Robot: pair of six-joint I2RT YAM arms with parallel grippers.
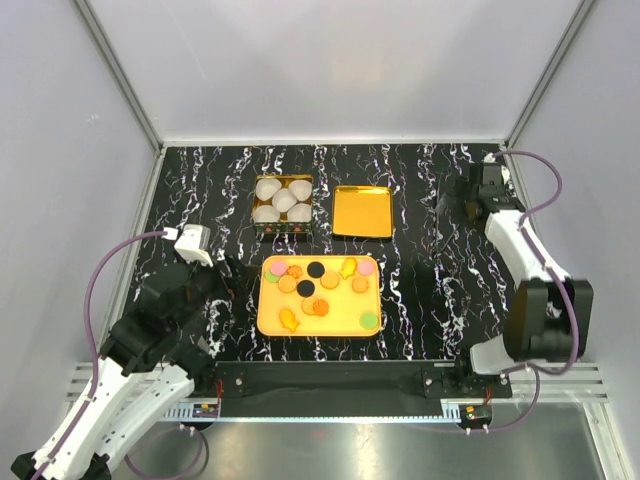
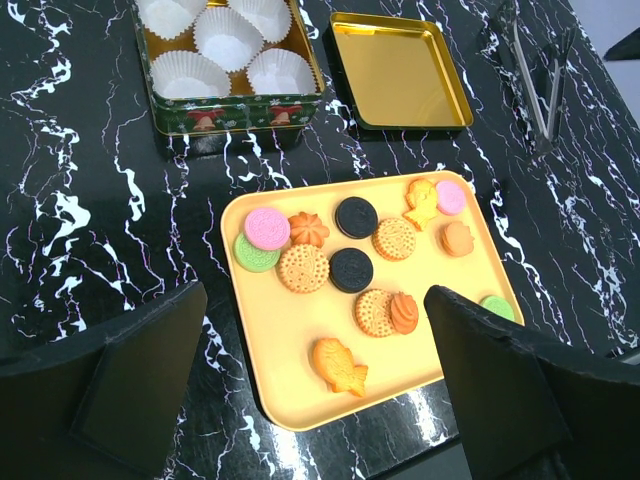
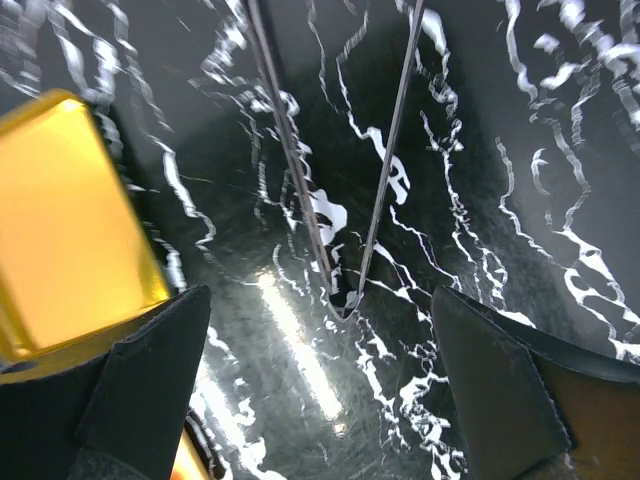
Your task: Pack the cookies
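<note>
The cookies [image 1: 318, 288] lie loose on an orange tray [image 1: 340, 322] at the table's centre: a pink disc [image 2: 266, 228], black discs [image 2: 356, 216], tan rounds and a fish shape [image 2: 338, 365]. My left gripper [image 2: 315, 325] hangs open just off the tray's far left corner, holding nothing. Over at the far right, my right gripper [image 1: 468, 195] is open too [image 3: 320, 300]. It is well above the table, near metal tweezers [image 3: 385, 160] lying there, whose joined end lies below and beyond its fingers without touching them.
A green tin [image 2: 230, 110] lined with white paper cups [image 1: 284, 200] stands behind the tray. Its gold lid [image 1: 362, 211] lies to the right of it, close by my right gripper [image 3: 60, 220]. The tweezers [image 2: 530, 80] lie right of the lid.
</note>
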